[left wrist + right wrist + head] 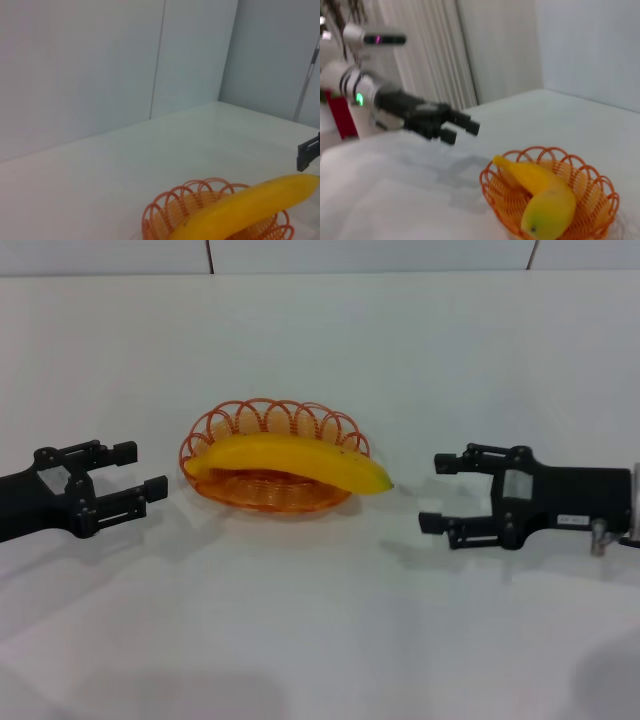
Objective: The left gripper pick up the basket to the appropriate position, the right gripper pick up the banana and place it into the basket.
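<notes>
- Black and open, the right gripper (432, 493) hangs just over the white table (320, 640), holding nothing. Its two fingers point at the banana's tip.
- Black too, the left gripper (145, 468) is also open and holds nothing. Its fingers point at the basket from the other side.
- Between the two grippers sits the orange wire basket (272, 490) on the table, apart from both.
- Yellow and long, the banana (290, 460) lies across the basket. One end sits inside by the rim near the left gripper. The other end sticks out over the rim toward the right gripper.
- The banana's long way runs from one gripper to the other, so its tip is the closest thing to the right gripper.
- I think the job looks almost done, since the banana is in the basket and no gripper touches it.
- Behind everything, at the far edge of the table, stands a pale wall (360, 255).
</notes>
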{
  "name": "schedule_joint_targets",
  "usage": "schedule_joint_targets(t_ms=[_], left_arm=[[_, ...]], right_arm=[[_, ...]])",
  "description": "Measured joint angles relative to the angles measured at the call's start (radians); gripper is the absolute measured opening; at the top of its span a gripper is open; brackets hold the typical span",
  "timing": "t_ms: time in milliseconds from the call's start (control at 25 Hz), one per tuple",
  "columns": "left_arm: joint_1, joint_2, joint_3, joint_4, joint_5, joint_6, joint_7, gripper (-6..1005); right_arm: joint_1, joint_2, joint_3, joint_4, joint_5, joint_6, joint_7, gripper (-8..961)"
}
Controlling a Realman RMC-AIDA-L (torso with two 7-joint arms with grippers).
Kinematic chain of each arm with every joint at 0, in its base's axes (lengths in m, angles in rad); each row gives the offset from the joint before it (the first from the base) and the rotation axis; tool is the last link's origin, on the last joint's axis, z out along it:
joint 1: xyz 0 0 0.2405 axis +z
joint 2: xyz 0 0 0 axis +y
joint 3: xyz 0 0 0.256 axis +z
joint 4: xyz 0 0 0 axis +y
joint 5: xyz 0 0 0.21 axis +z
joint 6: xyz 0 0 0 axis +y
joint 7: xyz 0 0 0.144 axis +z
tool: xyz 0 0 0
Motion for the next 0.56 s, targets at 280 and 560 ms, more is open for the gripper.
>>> schedule_joint_targets(t_ms=[280,560], left_arm=[[0.005,-0.018,0.000,-0.008,-0.021,-0.008,0.126,690],[0.009,-0.022,0.006,-0.083,-0.094,-0.007,0.237,690]], right_arm=[[0.008,0.016,0.010,0.012,0.006,0.030,-0.096,865],[0.023,0.016,0.010,0.035,0.007,0.032,-0.094,865]])
